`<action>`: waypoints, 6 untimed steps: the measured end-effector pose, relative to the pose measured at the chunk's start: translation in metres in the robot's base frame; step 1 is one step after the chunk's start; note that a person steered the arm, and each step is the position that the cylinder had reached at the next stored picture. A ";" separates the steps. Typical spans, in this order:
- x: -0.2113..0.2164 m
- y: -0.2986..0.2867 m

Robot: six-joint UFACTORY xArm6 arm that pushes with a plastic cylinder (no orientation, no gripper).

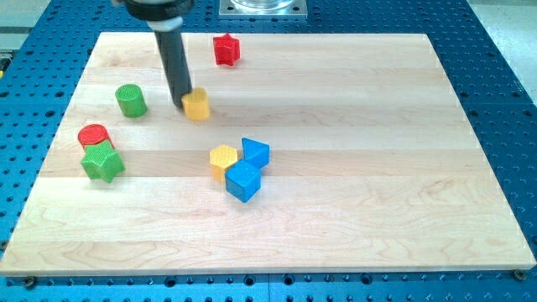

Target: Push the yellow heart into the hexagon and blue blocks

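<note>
Tip (185, 104) touched yellow heart (197, 105) on its left, no gripper to open or close. Heart well apart, up-left of yellow hexagon (222, 159) w/ two blue blocks (255, 152) (243, 180). Push step under way; next needs shove down-right.

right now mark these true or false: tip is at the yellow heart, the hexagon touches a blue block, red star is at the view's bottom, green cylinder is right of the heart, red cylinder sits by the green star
1. My tip is against the yellow heart: true, at its left side.
2. The yellow hexagon touches a blue block: true; a second blue block sits just below.
3. The red star is at the view's bottom: false, it is near the top.
4. The green cylinder is right of the heart: false, it is left.
5. The red cylinder sits by the green star: true.
</note>
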State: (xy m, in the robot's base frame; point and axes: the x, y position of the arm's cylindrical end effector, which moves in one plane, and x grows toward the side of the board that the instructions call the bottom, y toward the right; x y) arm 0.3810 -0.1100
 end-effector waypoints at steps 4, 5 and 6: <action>0.054 0.054; 0.064 0.046; 0.052 0.012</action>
